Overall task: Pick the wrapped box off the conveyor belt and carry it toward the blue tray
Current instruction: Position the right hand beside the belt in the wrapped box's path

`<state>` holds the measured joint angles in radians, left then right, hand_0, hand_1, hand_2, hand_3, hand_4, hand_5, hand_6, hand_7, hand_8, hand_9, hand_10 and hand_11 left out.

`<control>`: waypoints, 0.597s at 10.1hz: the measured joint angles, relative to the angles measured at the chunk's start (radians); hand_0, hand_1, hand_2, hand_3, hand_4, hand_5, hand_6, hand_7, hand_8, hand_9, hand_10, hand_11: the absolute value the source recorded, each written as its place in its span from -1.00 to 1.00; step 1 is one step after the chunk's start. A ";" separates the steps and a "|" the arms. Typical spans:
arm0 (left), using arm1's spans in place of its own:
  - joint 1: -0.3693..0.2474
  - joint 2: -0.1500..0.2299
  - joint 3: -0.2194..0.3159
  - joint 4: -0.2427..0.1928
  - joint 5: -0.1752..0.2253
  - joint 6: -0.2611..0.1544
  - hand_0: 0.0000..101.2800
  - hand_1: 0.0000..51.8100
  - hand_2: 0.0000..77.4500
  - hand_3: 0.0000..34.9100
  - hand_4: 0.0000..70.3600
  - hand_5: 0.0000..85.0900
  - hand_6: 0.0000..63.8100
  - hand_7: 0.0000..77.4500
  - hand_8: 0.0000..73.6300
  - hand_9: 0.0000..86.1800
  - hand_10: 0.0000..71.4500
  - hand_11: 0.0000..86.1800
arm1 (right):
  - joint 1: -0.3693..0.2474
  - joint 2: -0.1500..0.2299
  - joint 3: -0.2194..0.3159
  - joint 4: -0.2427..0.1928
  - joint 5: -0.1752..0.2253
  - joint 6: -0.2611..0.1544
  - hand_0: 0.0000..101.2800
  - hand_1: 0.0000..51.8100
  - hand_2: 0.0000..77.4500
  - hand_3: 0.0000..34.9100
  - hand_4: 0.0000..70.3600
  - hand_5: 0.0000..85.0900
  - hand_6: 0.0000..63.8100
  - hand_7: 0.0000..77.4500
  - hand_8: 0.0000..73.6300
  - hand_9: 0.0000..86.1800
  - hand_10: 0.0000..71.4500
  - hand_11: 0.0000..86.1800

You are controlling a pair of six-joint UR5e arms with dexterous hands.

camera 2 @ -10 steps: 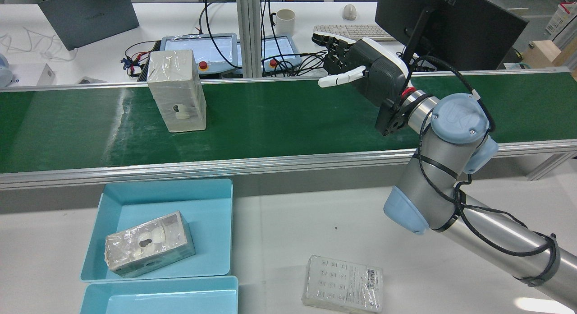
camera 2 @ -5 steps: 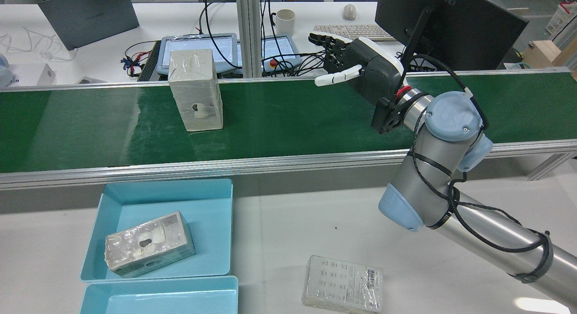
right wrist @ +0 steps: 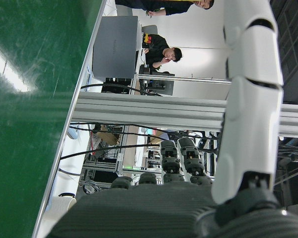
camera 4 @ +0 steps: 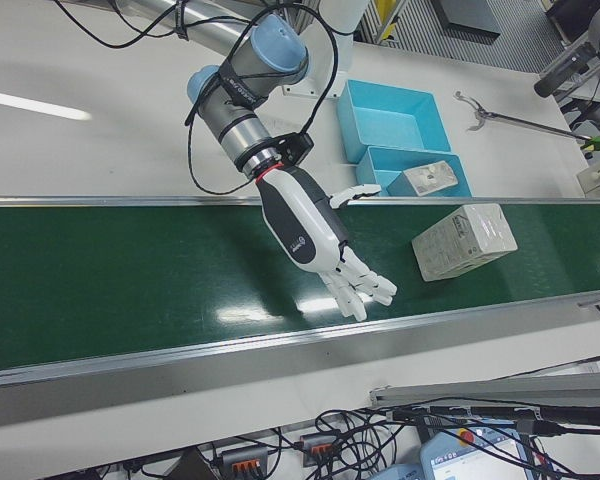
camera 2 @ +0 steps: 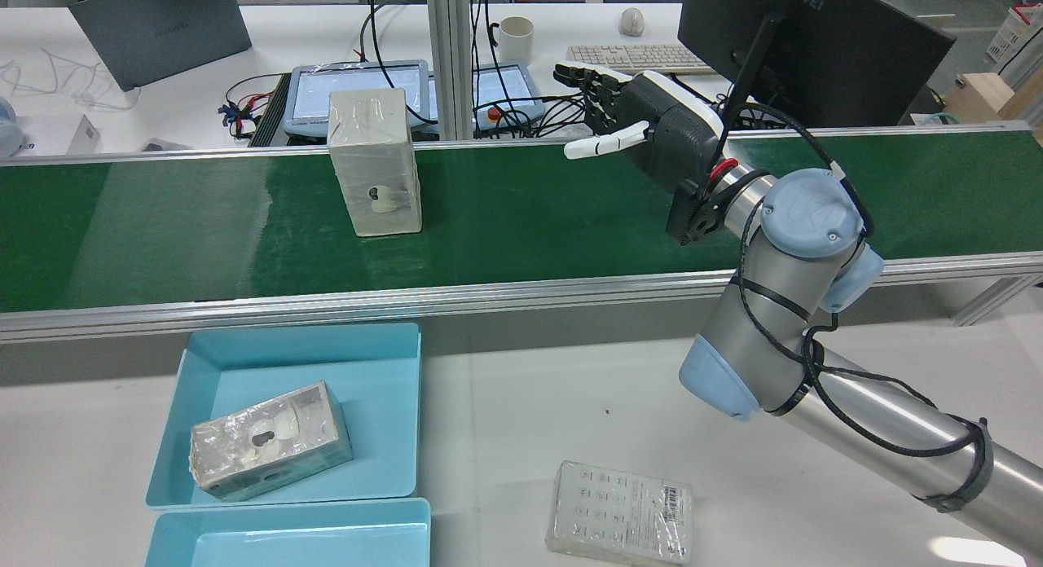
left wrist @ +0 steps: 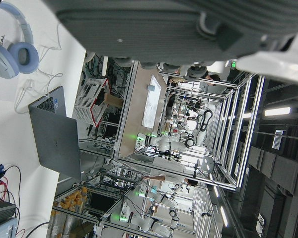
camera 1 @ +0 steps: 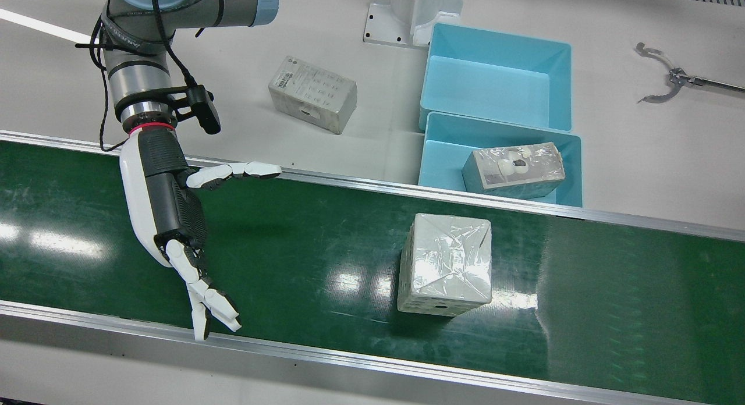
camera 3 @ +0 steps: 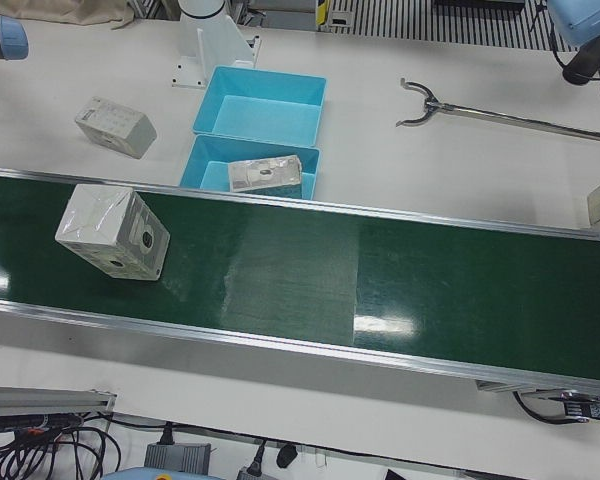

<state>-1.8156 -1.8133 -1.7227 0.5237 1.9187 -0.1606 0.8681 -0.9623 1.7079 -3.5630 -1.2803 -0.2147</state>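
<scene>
Bright, even overhead light; white glare patches on the conveyor belt (camera 1: 302, 236) and the wrapped box (camera 1: 447, 259), soft short shadows. Fixed views sharp. Hand views lie sideways, their near casing blurred

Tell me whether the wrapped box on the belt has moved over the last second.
Yes. In the rear view the wrapped box has travelled rightward along the conveyor belt, toward the open right hand, judged against the fixed blue tray below.

Deep green conveyor belt (camera 1: 326, 242), glossy with white glare. Pale grey wrapped box (camera 1: 445, 264) under shiny clear film. Light blue tray (camera 1: 442, 160). White-and-black right hand (camera 1: 174, 219), red ring at the wrist.
</scene>
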 joint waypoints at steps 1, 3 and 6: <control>0.000 0.000 0.000 0.000 0.000 0.000 -1.00 -1.00 -0.97 -1.00 -1.00 -0.97 -1.00 -1.00 -1.00 -1.00 -1.00 -1.00 | -0.002 0.000 -0.007 0.008 0.000 0.000 -0.07 -0.49 -0.62 -0.92 -0.71 -0.74 -0.95 -0.80 -1.00 -0.96 -1.00 -0.96; 0.000 0.000 0.000 0.000 0.000 0.000 -1.00 -1.00 -0.97 -1.00 -1.00 -0.97 -1.00 -1.00 -1.00 -1.00 -1.00 -1.00 | -0.005 0.000 -0.019 0.019 0.001 0.000 -0.08 -0.49 -0.62 -0.91 -0.71 -0.74 -0.95 -0.77 -1.00 -0.96 -1.00 -0.96; 0.000 0.000 0.000 0.000 0.000 0.000 -1.00 -1.00 -0.97 -1.00 -1.00 -0.97 -1.00 -1.00 -1.00 -1.00 -0.98 -1.00 | -0.009 0.000 -0.032 0.032 0.001 0.000 -0.07 -0.49 -0.62 -0.86 -0.71 -0.74 -0.95 -0.79 -1.00 -0.96 -1.00 -0.96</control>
<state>-1.8156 -1.8133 -1.7227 0.5237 1.9186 -0.1606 0.8592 -0.9618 1.6755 -3.5306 -1.2794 -0.2147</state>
